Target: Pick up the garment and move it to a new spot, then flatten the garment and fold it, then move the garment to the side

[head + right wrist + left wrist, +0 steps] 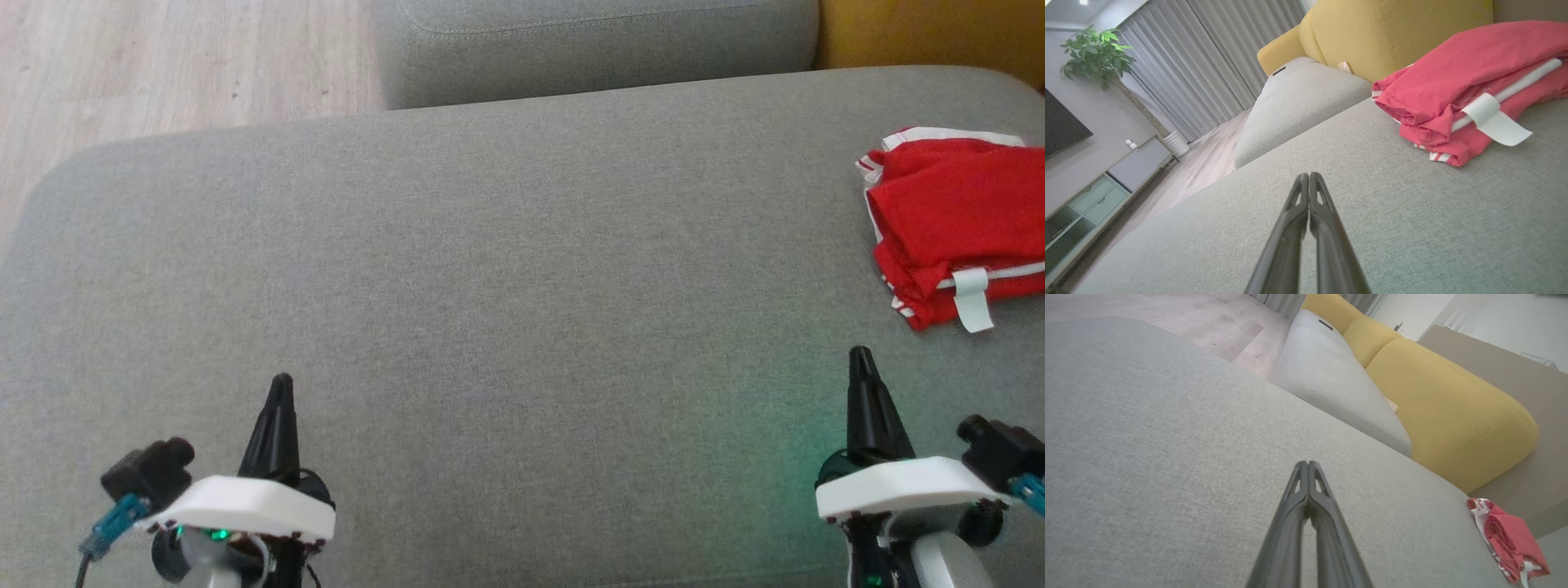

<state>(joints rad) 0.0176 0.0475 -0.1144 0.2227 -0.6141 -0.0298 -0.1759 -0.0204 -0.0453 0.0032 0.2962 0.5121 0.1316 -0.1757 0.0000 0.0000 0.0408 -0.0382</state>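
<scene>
The folded red garment [963, 204] runs off the head view's right edge — how far it reaches cannot be told. Its lower layers are hidden under the top fold. A small pale object [1344, 65] against the yellow sofa [1392, 36] is too small to identify.

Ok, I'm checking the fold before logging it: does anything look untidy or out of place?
The red garment lies folded near the right edge of the grey cushion; a white tag sticks out of the fold onto it. Otherwise nothing stands out.
</scene>
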